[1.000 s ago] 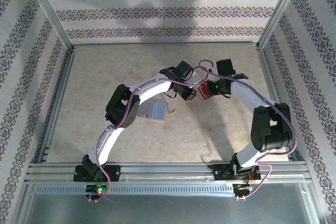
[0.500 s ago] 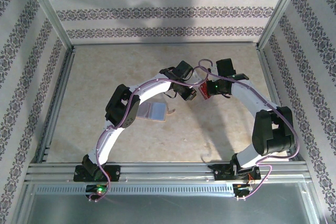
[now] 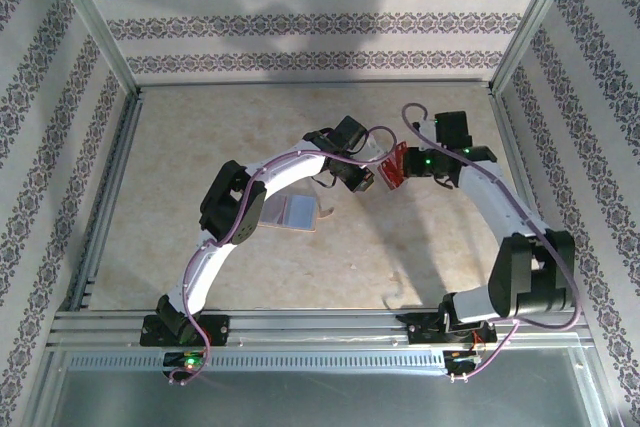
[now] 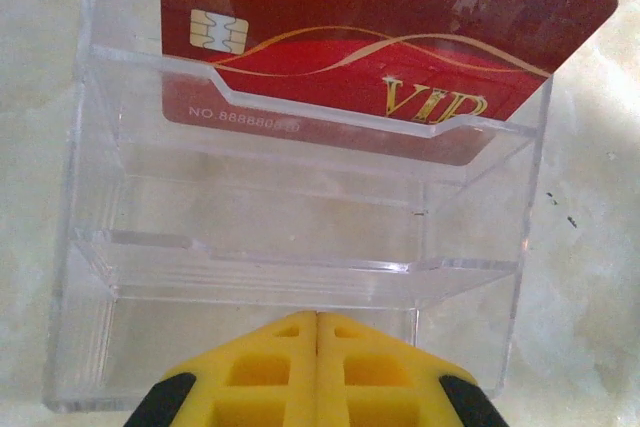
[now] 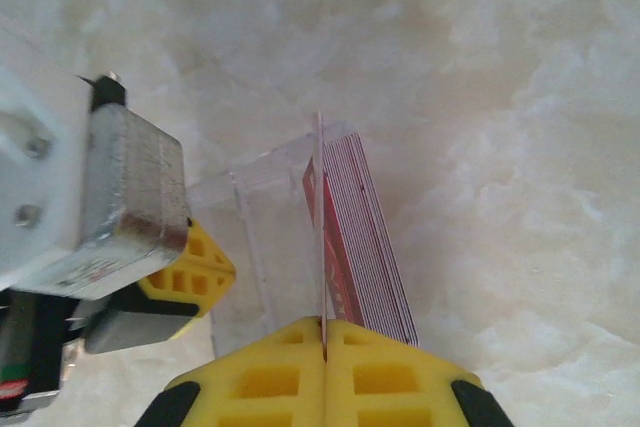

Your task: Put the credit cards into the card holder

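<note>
Right gripper (image 5: 323, 332) pinches a credit card (image 5: 320, 217) edge-on beside the stack (image 5: 362, 247) in the holder (image 5: 255, 247).

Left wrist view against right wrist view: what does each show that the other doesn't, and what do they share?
Only the left wrist view: the red cards' printed front face, with chip, gold VIP lettering and a number line, and the clear stand's empty front tiers.
Only the right wrist view: the right gripper shut on a single card seen edge-on, beside the stack.
Both: the red cards standing in the clear stand, the left gripper close to the stand, and the pale marbled table.
</note>
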Robot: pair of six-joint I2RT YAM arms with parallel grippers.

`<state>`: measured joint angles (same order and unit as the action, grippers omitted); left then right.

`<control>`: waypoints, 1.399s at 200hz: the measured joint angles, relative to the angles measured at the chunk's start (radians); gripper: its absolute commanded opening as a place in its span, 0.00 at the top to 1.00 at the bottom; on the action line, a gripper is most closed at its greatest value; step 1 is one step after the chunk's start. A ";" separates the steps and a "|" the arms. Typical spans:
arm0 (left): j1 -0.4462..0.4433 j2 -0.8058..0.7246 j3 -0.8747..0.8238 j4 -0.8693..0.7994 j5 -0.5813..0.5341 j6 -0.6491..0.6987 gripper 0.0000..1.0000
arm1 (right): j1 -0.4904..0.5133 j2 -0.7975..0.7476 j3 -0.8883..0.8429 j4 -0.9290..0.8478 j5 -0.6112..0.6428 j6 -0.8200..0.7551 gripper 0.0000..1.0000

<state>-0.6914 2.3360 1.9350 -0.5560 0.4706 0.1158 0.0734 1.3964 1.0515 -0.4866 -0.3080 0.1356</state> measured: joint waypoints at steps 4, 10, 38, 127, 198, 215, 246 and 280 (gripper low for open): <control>0.000 -0.002 0.000 -0.002 -0.001 0.000 0.85 | -0.004 -0.015 -0.005 0.003 -0.010 0.014 1.00; 0.000 -0.005 -0.002 -0.005 0.000 -0.002 0.79 | -0.010 -0.035 -0.014 0.009 -0.023 0.029 1.00; 0.001 -0.037 -0.003 -0.040 -0.016 -0.005 0.67 | -0.019 -0.142 -0.073 0.032 -0.076 0.116 1.00; 0.088 -0.447 -0.180 -0.070 0.005 -0.005 0.56 | -0.011 -0.393 -0.283 0.193 -0.179 0.446 1.00; 0.352 -0.695 -0.520 -0.138 0.034 0.010 1.00 | 0.252 -0.325 -0.398 0.441 -0.160 0.676 1.00; 0.381 -0.703 -0.568 -0.149 0.042 0.016 1.00 | 0.313 -0.288 -0.435 0.529 -0.144 0.726 1.00; 0.393 -0.704 -0.690 -0.153 0.036 0.038 1.00 | 0.424 -0.171 -0.473 0.674 -0.119 0.798 1.00; 0.396 -0.671 -0.723 -0.157 0.004 0.073 1.00 | 0.522 -0.014 -0.473 0.837 -0.105 0.856 1.00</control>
<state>-0.2955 1.6650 1.2121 -0.7128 0.4744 0.1886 0.5957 1.3819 0.5785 0.3500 -0.4126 0.9916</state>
